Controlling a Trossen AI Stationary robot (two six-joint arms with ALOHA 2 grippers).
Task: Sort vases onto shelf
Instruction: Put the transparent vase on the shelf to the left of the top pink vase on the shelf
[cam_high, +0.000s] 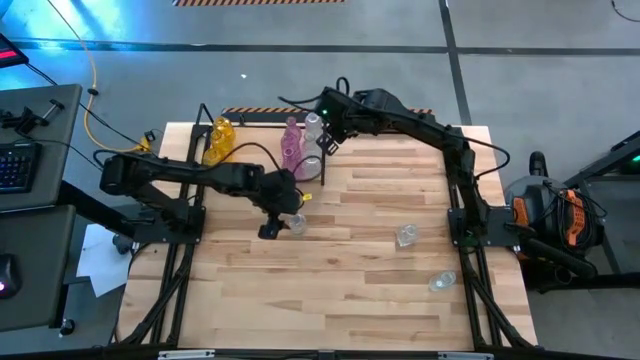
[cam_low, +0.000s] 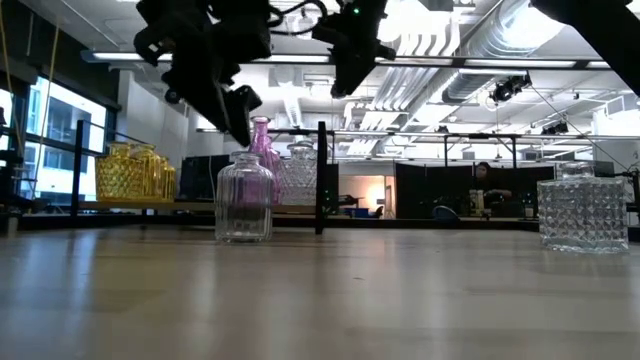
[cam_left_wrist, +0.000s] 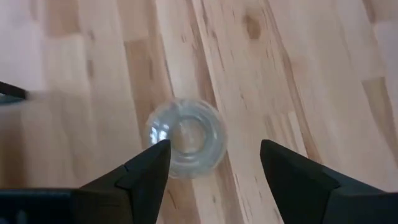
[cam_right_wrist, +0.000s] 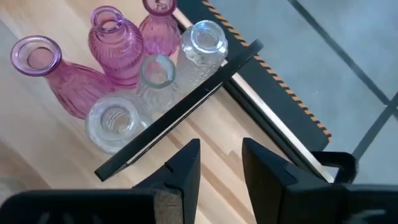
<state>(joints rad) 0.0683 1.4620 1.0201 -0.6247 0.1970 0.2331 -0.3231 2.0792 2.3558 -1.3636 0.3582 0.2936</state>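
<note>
A clear ribbed vase (cam_high: 296, 223) stands upright on its base on the tabletop, left of centre. My left gripper (cam_high: 283, 212) hangs just above it, pointing down. In the left wrist view the vase's mouth (cam_left_wrist: 185, 137) shows between and beyond the open fingers of that gripper (cam_left_wrist: 214, 144). My right gripper (cam_right_wrist: 221, 155) is open and empty, held over the shelf's black divider (cam_right_wrist: 186, 106). Pink vases (cam_right_wrist: 112, 43) and clear vases (cam_right_wrist: 202, 46) stand on the shelf board beside the divider. Yellow vases (cam_high: 220, 138) fill the shelf's left end.
Two more clear vases stand on the table's right half, one (cam_high: 406, 235) near the middle and one (cam_high: 441, 282) closer to the near right corner. The shelf (cam_high: 205, 120) runs along the far edge. Bare wood lies across the near half of the table.
</note>
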